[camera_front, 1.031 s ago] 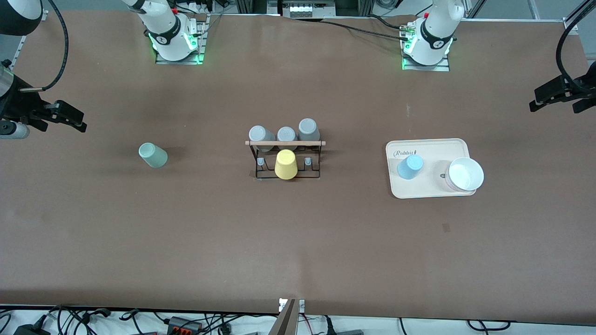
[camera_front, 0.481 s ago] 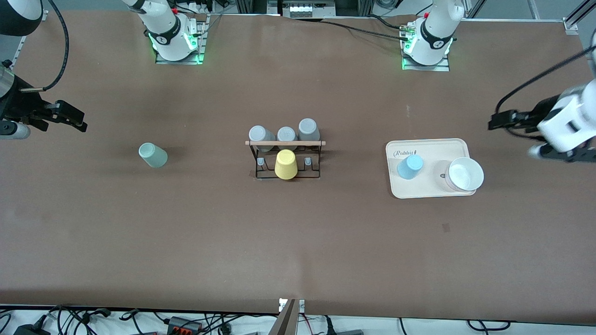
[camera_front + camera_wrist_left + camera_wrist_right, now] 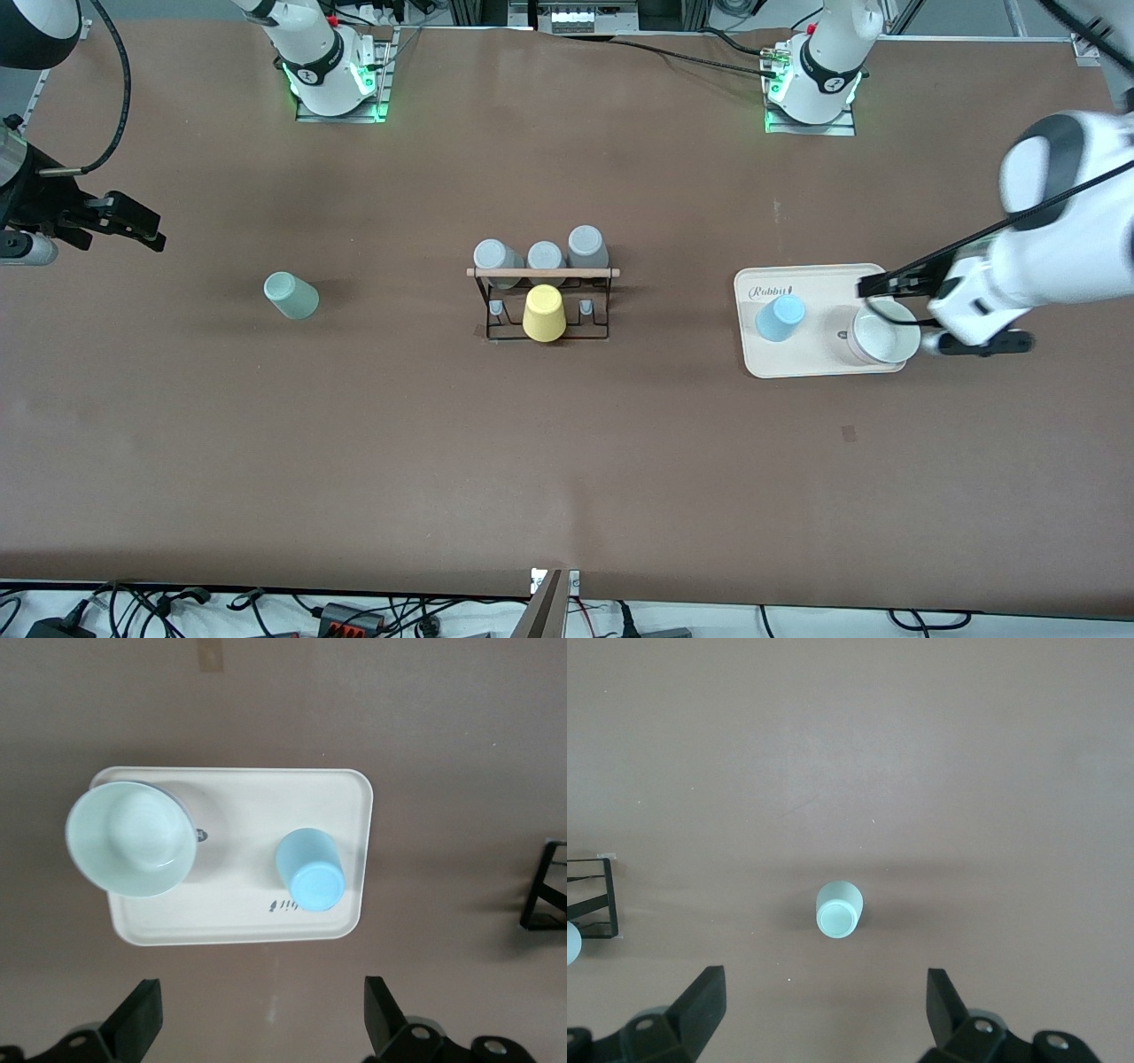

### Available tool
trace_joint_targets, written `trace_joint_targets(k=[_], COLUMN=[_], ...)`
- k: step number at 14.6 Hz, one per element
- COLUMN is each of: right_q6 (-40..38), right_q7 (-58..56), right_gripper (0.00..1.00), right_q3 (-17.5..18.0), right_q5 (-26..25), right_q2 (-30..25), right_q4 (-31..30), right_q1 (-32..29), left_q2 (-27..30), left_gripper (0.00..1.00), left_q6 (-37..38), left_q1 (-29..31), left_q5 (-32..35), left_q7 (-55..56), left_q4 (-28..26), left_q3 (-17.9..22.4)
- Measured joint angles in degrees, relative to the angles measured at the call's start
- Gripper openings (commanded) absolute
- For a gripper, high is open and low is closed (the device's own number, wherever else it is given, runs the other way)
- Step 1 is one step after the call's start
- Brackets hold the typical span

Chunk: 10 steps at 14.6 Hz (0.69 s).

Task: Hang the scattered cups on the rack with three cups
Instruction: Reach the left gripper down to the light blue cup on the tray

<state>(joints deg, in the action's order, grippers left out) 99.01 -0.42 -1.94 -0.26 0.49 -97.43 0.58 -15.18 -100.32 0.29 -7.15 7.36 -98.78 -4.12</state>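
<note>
The pale mint green cup (image 3: 291, 295) sits on the bare table toward the right arm's end, also visible in the right wrist view (image 3: 838, 911). The light blue cup (image 3: 780, 317) rests on the cream tray (image 3: 819, 359), and the left wrist view shows it too (image 3: 308, 870). At mid-table is the black wire rack (image 3: 545, 273) with its wooden rod. It holds a yellow cup (image 3: 544, 313) and three grey cups (image 3: 542, 255). My left gripper (image 3: 912, 316) hangs open and empty over the tray's bowl end (image 3: 261, 1028). My right gripper (image 3: 133, 226) waits open and empty near the table's end (image 3: 824, 1019).
A white bowl (image 3: 881, 335) stands on the tray beside the blue cup. A corner of the rack shows in the left wrist view (image 3: 545, 899) and in the right wrist view (image 3: 594, 899). Both arm bases stand along the table's edge farthest from the front camera.
My left arm has swung in from the table's end to above the tray and bowl. The right arm and all cups have stayed put.
</note>
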Motion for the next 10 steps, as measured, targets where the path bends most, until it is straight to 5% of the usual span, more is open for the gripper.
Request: trace_joint_targets(k=[10], right_q6=[0.0], right_q7=[0.0], right_gripper=[1.00], right_q3=[0.0], right_q5=[0.0], right_q2=[0.0], right_q4=[0.0], right_q1=[-0.1], left_q2=[-3.7], left_gripper=[1.00], left_q6=[-27.3], left_q1=[-3.6], left_q5=[0.0], left_q7=[5.7], left_q4=[-18.9], left_q3=[-2.1])
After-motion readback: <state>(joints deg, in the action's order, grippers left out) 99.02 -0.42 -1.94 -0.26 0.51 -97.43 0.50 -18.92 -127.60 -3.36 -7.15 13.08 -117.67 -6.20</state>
